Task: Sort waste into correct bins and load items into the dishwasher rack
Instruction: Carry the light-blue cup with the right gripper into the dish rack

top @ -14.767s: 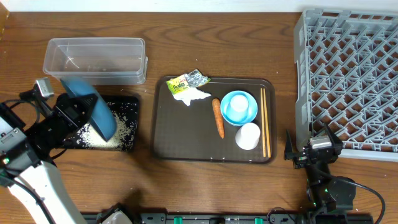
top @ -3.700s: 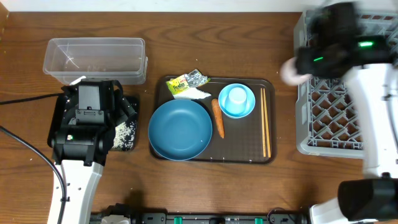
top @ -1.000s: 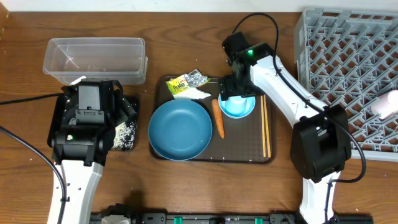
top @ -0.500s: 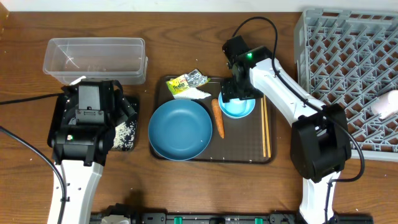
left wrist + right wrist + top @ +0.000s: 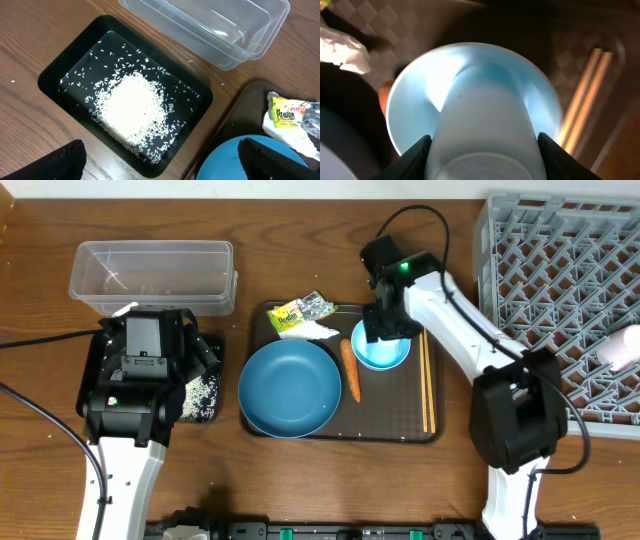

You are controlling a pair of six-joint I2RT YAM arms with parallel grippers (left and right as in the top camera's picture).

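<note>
On brown wooden table (image 5: 300,480): left fingers (image 5: 55,162) wide over black tray (image 5: 50,82); right fingers (image 5: 412,160) clamp cup in light-blue bowl (image 5: 485,125).

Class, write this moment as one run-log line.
left claw: open over rice | right claw: astride cup in small bowl, grip unclear | other cup: in rack | big bowl, carrot, chopsticks: on brown tray

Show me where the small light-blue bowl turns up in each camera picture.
Overhead: small light-blue bowl on the brown tray, upper right part.
Left wrist: not in it; the blue at the bottom edge is the wide dark-blue bowl.
Right wrist: fills the centre.
Shared landmark: the white tissue, seen in all three.
</note>
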